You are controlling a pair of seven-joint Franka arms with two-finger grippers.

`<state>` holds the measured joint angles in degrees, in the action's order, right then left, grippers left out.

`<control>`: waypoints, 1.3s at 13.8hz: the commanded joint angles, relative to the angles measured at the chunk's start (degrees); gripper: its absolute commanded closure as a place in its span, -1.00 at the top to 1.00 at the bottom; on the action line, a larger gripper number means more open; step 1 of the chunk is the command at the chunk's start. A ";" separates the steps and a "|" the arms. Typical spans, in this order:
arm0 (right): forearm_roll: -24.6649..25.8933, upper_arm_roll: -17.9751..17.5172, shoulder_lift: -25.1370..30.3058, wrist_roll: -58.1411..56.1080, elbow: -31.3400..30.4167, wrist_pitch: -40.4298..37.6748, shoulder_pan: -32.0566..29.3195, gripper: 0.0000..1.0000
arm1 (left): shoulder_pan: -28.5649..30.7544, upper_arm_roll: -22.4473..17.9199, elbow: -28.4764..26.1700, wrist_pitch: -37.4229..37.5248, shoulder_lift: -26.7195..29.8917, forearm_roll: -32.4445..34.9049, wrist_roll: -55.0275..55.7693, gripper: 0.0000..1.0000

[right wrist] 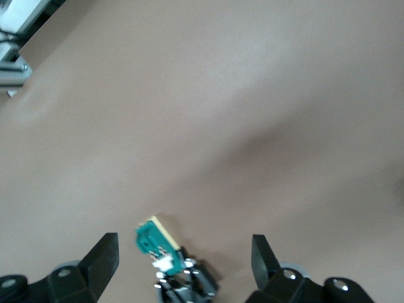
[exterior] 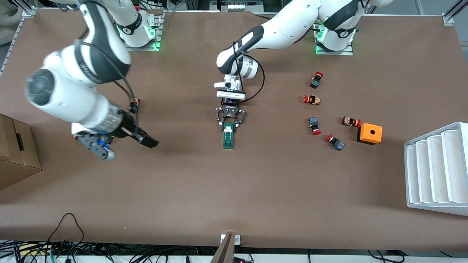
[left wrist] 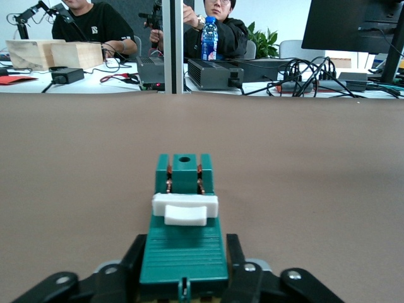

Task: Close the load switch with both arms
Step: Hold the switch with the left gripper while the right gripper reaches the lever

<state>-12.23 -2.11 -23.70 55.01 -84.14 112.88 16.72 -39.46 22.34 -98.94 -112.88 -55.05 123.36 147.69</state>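
Clamping one end of the load switch (exterior: 228, 136) on the desk (exterior: 256, 182), the left end effector (exterior: 229, 126) sits mid-desk; the right end effector (exterior: 148, 140) hangs open above bare desk toward the right arm's end.

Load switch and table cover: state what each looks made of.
Load switch: looks like moulded plastic, matt dark green with a ribbed top, a white plastic tab and coppery metal contacts. The left claw is closing on it. Table cover: a smooth, matt brown sheet, perhaps paper or vinyl; hard to tell.
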 commanded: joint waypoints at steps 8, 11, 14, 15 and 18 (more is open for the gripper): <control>-0.43 0.09 -6.52 32.86 -11.57 27.82 12.10 0.85 | -0.70 -0.11 2.00 -0.94 -1.03 1.36 1.37 0.05; -0.34 0.09 -7.67 38.58 -13.32 30.81 15.35 0.78 | -0.70 -0.11 2.09 -0.94 -1.02 1.36 1.46 0.05; 1.32 0.09 -8.90 43.94 -13.51 31.69 18.25 0.67 | -0.70 -0.11 2.09 -0.94 -1.11 1.45 1.46 0.05; 2.72 0.09 -9.77 46.31 -13.51 32.74 19.05 0.57 | -0.70 -0.19 2.09 -0.94 -1.11 1.45 1.46 0.06; 5.37 0.09 -11.89 50.45 -13.51 35.03 21.16 0.37 | -0.70 -0.11 2.00 -0.94 -1.11 1.36 1.46 0.06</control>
<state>-8.79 -2.44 -34.33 102.15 -97.35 145.54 36.36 -39.51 22.35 -98.89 -112.74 -55.11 123.38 147.93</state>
